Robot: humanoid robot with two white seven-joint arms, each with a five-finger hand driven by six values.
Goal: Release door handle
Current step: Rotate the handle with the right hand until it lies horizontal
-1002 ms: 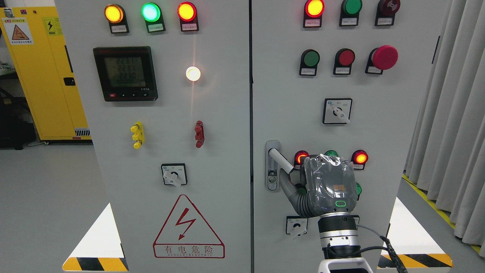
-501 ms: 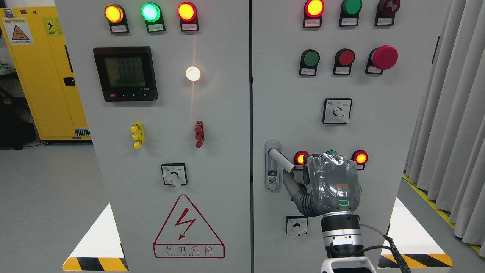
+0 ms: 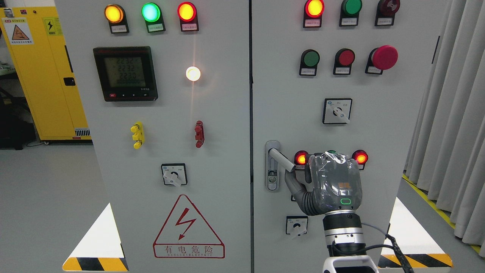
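Note:
The grey door handle (image 3: 281, 159) sits on its lock plate (image 3: 272, 165) at the left edge of the right cabinet door (image 3: 379, 87). Its lever sticks out down and to the right. My right hand (image 3: 333, 184), in a clear plastic cover, is just right of the lever, back towards the camera. Its thumb (image 3: 294, 186) points up under the lever's tip, and the hand holds nothing. The other fingers are hidden behind the palm. The left arm is out of view.
Lit red lamps (image 3: 301, 157) (image 3: 360, 157) flank the hand. A rotary switch (image 3: 296, 225) sits below it and another (image 3: 337, 110) above. The left door (image 3: 212, 106) carries a meter (image 3: 125, 73). A yellow cabinet (image 3: 41, 72) stands at the left, grey curtains (image 3: 454, 125) at the right.
My right hand has slid slightly to the right. The thumb has moved along the lever's underside towards its tip. The handle has swung slightly up.

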